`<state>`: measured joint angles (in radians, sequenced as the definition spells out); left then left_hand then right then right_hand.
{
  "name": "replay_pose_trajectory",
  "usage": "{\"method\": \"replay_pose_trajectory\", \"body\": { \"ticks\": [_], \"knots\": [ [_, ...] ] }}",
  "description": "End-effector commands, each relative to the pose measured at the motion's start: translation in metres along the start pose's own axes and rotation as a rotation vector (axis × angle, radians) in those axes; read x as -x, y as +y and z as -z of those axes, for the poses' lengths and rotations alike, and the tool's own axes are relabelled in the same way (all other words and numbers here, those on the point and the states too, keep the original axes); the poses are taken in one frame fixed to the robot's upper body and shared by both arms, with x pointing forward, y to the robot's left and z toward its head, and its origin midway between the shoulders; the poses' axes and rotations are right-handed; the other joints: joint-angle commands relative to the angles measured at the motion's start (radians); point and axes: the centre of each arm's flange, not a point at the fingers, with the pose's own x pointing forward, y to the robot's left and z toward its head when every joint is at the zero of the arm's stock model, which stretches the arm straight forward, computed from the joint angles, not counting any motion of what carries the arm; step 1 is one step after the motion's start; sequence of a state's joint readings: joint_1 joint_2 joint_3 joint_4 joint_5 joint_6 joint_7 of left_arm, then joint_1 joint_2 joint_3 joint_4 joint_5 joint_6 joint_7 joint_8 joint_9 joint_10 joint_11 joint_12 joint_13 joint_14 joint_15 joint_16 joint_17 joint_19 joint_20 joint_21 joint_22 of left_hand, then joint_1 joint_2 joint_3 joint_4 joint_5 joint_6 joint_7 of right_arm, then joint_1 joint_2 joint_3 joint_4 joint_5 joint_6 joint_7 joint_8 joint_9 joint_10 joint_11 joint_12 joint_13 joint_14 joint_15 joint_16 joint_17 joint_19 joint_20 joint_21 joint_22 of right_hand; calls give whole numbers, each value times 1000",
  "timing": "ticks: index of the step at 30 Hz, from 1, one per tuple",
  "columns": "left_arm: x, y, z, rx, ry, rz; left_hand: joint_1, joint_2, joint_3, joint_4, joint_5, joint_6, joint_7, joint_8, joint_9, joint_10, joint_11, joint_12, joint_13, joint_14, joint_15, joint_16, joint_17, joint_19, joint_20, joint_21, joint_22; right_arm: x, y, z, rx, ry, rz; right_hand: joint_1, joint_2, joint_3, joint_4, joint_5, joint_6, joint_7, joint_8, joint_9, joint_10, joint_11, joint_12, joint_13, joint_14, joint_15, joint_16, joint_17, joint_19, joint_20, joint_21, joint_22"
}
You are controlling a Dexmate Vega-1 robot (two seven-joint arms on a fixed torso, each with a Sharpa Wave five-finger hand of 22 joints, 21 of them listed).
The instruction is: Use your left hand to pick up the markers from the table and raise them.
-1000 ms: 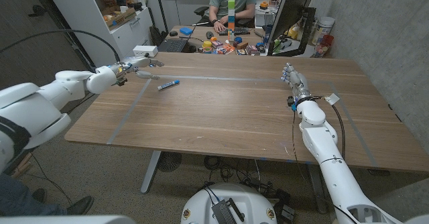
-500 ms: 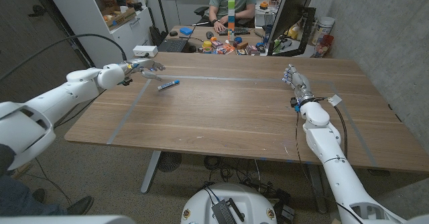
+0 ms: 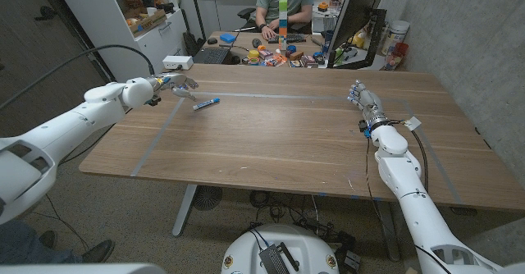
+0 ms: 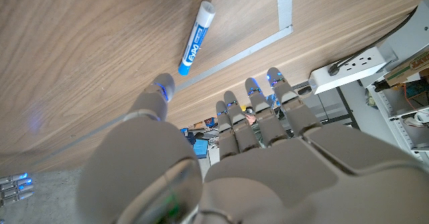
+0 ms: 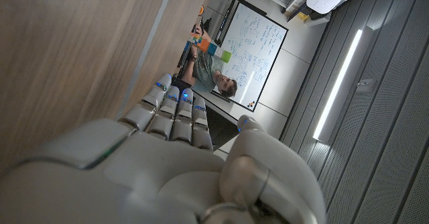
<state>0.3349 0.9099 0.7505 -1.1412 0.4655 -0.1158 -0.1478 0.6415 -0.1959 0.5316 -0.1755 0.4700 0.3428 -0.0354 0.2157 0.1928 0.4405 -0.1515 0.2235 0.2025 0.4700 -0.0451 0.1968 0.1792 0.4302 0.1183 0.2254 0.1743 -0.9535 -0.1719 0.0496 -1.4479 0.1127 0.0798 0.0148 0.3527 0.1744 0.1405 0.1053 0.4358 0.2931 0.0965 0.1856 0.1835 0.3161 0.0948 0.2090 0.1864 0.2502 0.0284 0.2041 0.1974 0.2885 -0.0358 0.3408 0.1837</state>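
A blue and white marker (image 3: 206,104) lies on the wooden table (image 3: 279,143) at the far left, beside a grey tape line. In the left wrist view the marker (image 4: 195,38) lies just beyond my fingertips. My left hand (image 3: 174,84) hovers a little behind and to the left of the marker, fingers apart and holding nothing; the left wrist view shows the left hand (image 4: 228,143) from the palm side. My right hand (image 3: 363,100) stands at the far right of the table with its fingers pointing forward, holding nothing, and the right wrist view shows the right hand (image 5: 174,150) from the palm side.
Grey tape lines (image 3: 271,96) mark out a rectangle on the table. A white power strip (image 3: 177,61) sits at the far left edge. Behind the table a person sits at a cluttered desk (image 3: 279,52) with a monitor (image 3: 361,15). Shelves (image 3: 143,7) stand at the back left.
My left arm has turned a little at the wrist, keeping the hand about as far from the marker as before. The marker has stayed put and the right hand has shifted slightly to the right.
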Motion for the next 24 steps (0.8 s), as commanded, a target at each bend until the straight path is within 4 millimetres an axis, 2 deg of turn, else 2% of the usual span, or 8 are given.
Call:
{"method": "replay_pose_trajectory", "body": {
  "ticks": [1,13,24],
  "knots": [
    [-5,2,1,13,76,10,10,1,-10,0,6,-2,3,-3,5,2,6,-1,3,-2,-38,-2,3,-1,13,-4,5,0,-9,4,-2,12,-7,-4,-6,0,3,-3,5,-8,7,4,5,3,7,2,9,5,3,6,10,3,-1,2],
    [-20,-3,-12,-9,69,29,9,2,-21,1,6,8,4,0,5,15,6,3,3,2,-35,-1,3,-2,18,-8,6,-6,-15,6,-4,11,-11,-6,-5,-1,3,-3,6,-9,7,4,5,3,7,2,10,4,3,6,11,5,-3,2],
    [-32,4,-34,-79,81,22,-2,0,-43,5,5,36,3,8,4,45,8,12,4,27,-24,6,4,3,18,-10,6,-9,-32,10,-23,-19,9,-8,-6,-2,3,-4,7,-9,8,4,5,3,7,2,10,6,3,6,10,6,-5,2]
  ]
}}
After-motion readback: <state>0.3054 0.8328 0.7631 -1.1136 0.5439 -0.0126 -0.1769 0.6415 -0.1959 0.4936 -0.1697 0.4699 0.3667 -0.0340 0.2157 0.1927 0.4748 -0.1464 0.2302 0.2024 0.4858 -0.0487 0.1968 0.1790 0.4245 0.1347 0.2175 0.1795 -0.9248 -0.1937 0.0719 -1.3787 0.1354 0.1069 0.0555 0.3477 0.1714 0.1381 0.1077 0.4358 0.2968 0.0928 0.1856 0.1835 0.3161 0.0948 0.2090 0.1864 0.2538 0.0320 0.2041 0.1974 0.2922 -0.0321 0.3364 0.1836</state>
